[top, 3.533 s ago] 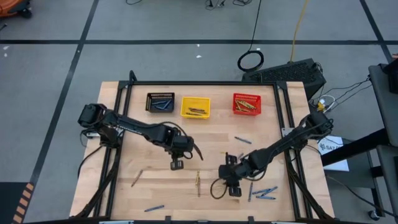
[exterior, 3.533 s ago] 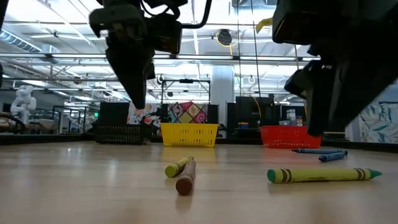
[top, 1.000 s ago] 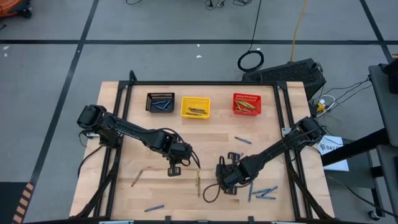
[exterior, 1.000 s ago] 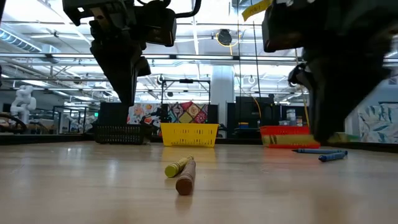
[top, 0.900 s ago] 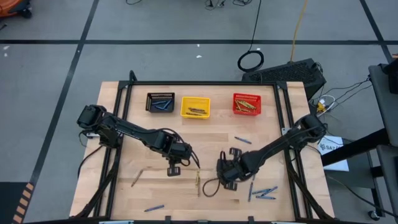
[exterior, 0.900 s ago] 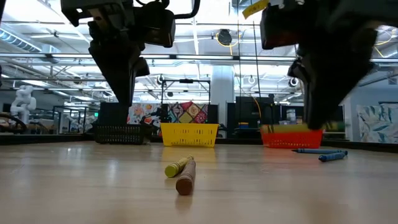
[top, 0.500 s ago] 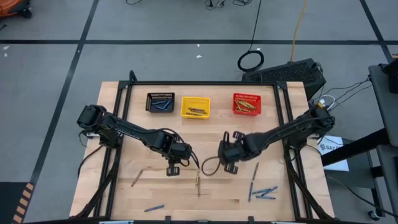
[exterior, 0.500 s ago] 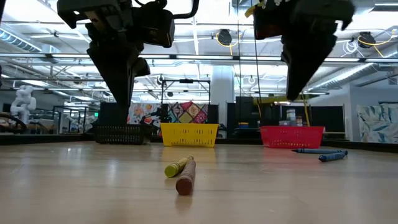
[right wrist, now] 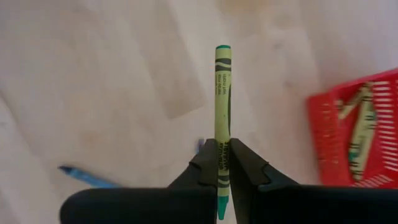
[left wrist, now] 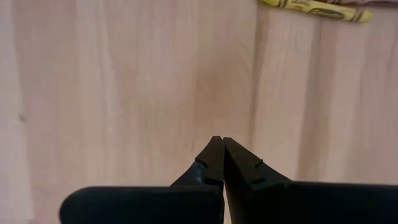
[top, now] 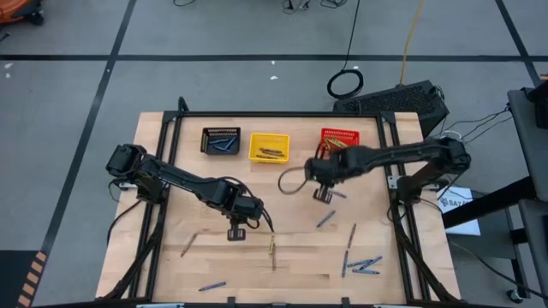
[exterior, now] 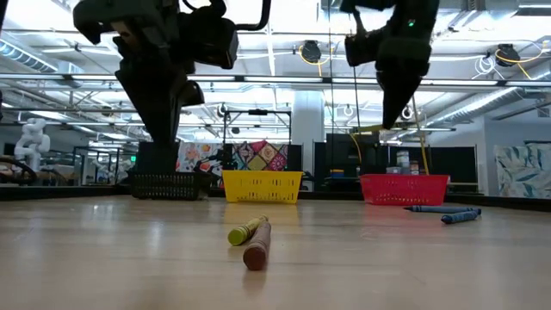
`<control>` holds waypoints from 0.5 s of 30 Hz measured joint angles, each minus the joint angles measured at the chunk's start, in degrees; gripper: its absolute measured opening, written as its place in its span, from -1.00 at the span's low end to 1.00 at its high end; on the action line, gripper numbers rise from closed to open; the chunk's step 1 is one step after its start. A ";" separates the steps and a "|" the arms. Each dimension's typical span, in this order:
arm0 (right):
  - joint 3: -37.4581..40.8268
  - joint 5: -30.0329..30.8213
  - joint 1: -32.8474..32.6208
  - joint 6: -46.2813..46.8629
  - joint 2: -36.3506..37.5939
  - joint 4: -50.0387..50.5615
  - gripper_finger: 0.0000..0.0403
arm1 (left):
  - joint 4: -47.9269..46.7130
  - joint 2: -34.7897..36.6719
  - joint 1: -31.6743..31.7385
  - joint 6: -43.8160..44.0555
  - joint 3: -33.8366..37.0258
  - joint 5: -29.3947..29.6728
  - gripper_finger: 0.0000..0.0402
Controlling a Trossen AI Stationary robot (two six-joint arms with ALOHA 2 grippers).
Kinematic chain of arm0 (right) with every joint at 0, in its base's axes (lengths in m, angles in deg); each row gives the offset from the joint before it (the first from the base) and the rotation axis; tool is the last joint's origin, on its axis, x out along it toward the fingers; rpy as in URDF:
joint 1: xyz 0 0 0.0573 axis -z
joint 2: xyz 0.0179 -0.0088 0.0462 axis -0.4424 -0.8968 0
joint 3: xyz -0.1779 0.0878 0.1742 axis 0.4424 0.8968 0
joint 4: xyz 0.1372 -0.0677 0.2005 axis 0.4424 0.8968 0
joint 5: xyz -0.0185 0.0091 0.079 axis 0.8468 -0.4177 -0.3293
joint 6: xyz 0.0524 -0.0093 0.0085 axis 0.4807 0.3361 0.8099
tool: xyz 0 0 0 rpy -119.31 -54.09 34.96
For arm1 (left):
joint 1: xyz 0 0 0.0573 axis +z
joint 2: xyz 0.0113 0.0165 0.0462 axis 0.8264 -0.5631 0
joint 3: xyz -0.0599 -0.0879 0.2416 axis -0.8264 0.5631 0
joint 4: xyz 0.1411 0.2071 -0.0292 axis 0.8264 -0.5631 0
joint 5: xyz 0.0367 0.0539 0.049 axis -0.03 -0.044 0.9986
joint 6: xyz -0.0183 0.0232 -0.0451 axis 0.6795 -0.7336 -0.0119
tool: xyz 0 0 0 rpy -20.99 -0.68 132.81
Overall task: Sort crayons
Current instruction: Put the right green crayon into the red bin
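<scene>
My right gripper [top: 324,194] hangs over the table's far middle, just short of the red basket [top: 339,142], shut on a yellow-green crayon [right wrist: 222,93]. My left gripper [top: 235,233] hovers left of centre, shut and empty [left wrist: 222,140], above bare wood, with a yellow crayon [left wrist: 317,9] lying ahead of it. Loose crayons lie flat on the table: a yellow and a brown one [top: 273,250], a blue one [top: 325,220], an olive one [top: 352,233] and a blue cluster [top: 364,265]. My right gripper pinches the crayon's wrapped barrel [right wrist: 222,134] between its two fingertips, nearer the crayon's pointed tip. The crayon lies along the fingers, and its longer part sticks out past the tips. The fingers point steeply down. The crayon is lifted clear of the table.
A black basket [top: 221,140], a yellow basket [top: 269,147] and the red basket stand in a row along the far edge, each with crayons inside. A tan crayon [top: 188,245] and a blue one [top: 212,286] lie near the front left.
My right gripper has risen and swung from the near right part of the table toward the far edge, up to the red basket, carrying the yellow-green crayon clear of the wood. It has closed on the crayon.
</scene>
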 joint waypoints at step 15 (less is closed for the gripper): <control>0.20 -4.98 23.82 -17.59 0.22 -0.02 -1.00 | -0.16 0.01 4.68 -9.73 0.00 2.64 -1.00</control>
